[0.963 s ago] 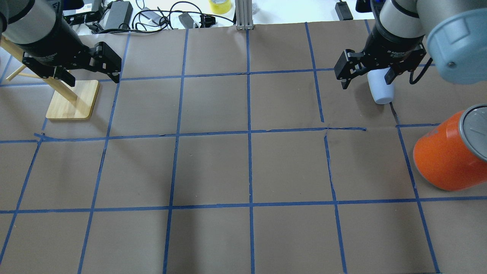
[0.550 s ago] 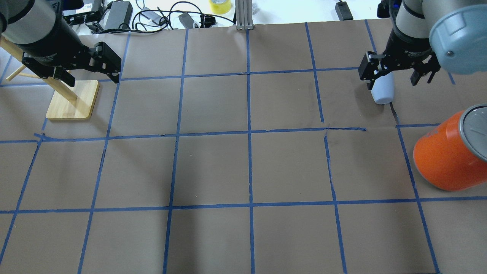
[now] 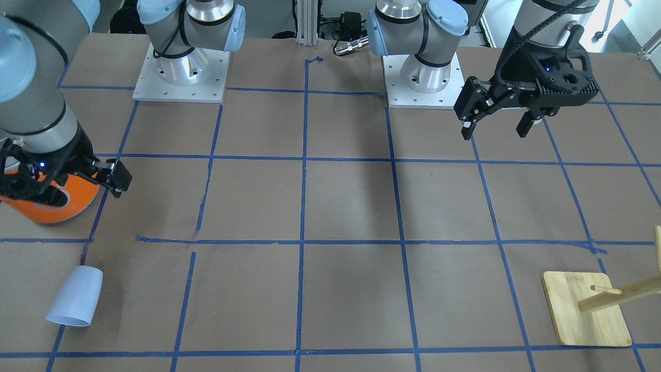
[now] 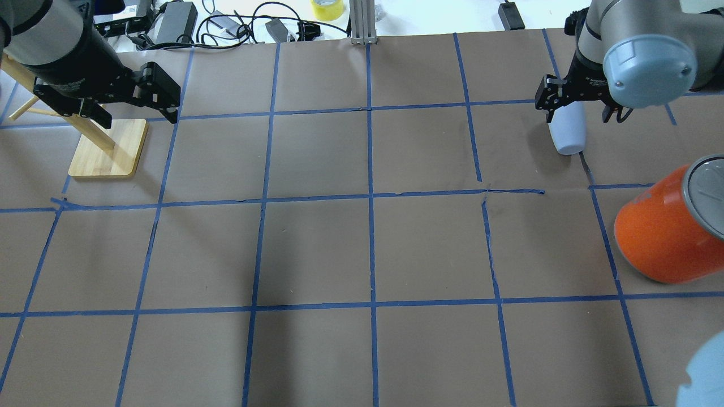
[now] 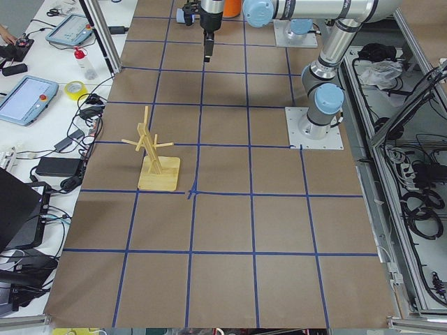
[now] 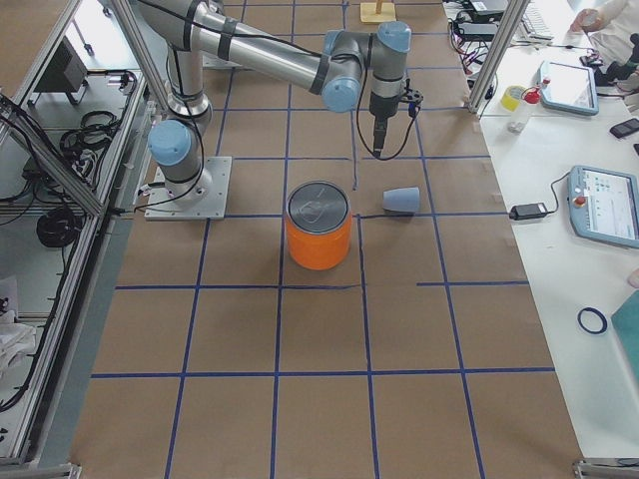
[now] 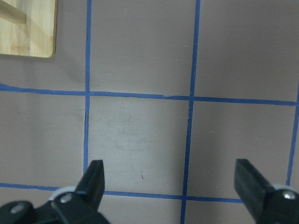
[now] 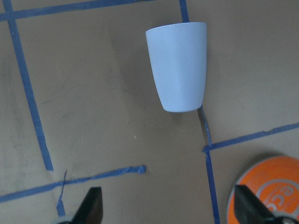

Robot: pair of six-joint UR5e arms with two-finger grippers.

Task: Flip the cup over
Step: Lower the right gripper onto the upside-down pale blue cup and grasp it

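Note:
The cup, a small pale blue tumbler, lies on its side on the brown paper, its open rim pointing away from the robot. It also shows in the overhead view, the exterior right view and the right wrist view. My right gripper is open and empty. It hangs above the table over the cup without touching it, and its fingertips frame the bottom of the right wrist view. My left gripper is open and empty, far from the cup, near the wooden stand; it also shows from the front.
A big orange can with a silver top stands close to the cup on the robot's side. A wooden peg stand stands by the left gripper. Cables and adapters lie beyond the far table edge.
My right gripper has shifted right in the overhead view to sit over the cup, and its wrist has turned. The cup and the left arm have not moved.

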